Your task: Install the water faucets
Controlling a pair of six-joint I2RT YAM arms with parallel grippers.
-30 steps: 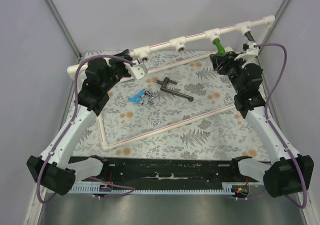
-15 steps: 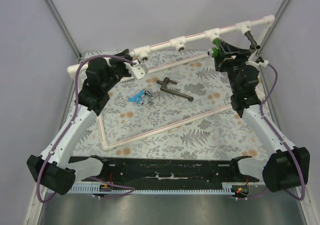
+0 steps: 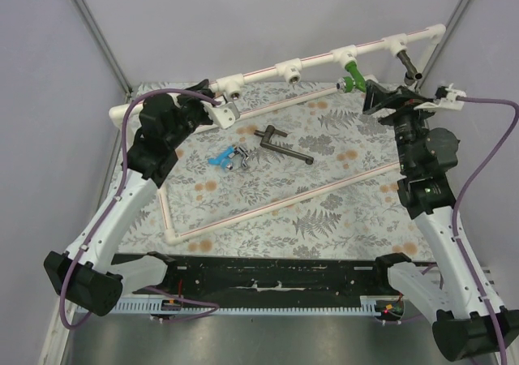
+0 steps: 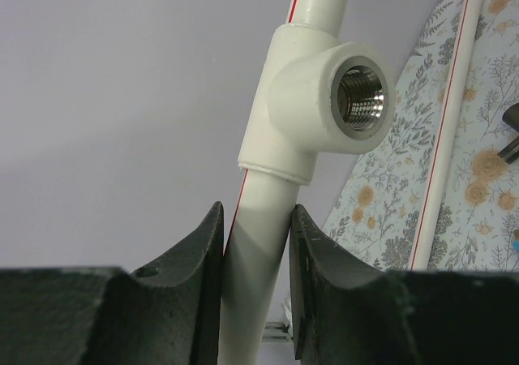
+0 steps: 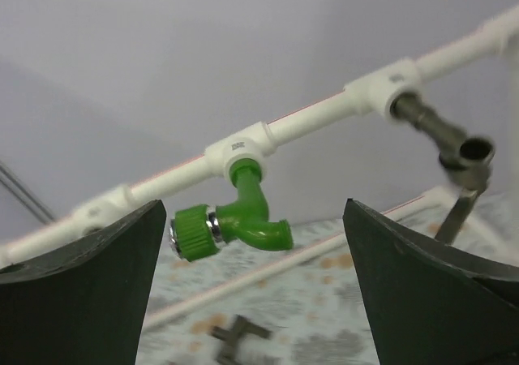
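A bright green faucet (image 3: 351,81) (image 5: 243,219) hangs screwed into a tee fitting of the raised white pipe (image 3: 316,59). My right gripper (image 3: 377,97) (image 5: 255,205) stands wide open just near of it, touching nothing. A dark metal faucet (image 3: 408,63) (image 5: 442,134) sits in the fitting to the right. On the table lie a light blue faucet (image 3: 217,159), a silver faucet (image 3: 240,157) and a long dark grey lever faucet (image 3: 284,146). My left gripper (image 3: 212,105) (image 4: 255,219) is shut on the white pipe (image 4: 259,251) below an unfilled threaded tee (image 4: 320,97).
A white pipe frame (image 3: 276,201) lies on the floral tablecloth and surrounds the loose faucets. Another unfilled tee (image 3: 289,71) sits on the raised pipe between the two grippers. Grey walls close in on the left, the right and the back.
My right gripper has opened wide, let go of the green faucet and drawn back to the right. The green faucet stays in its fitting. The left arm has not moved.
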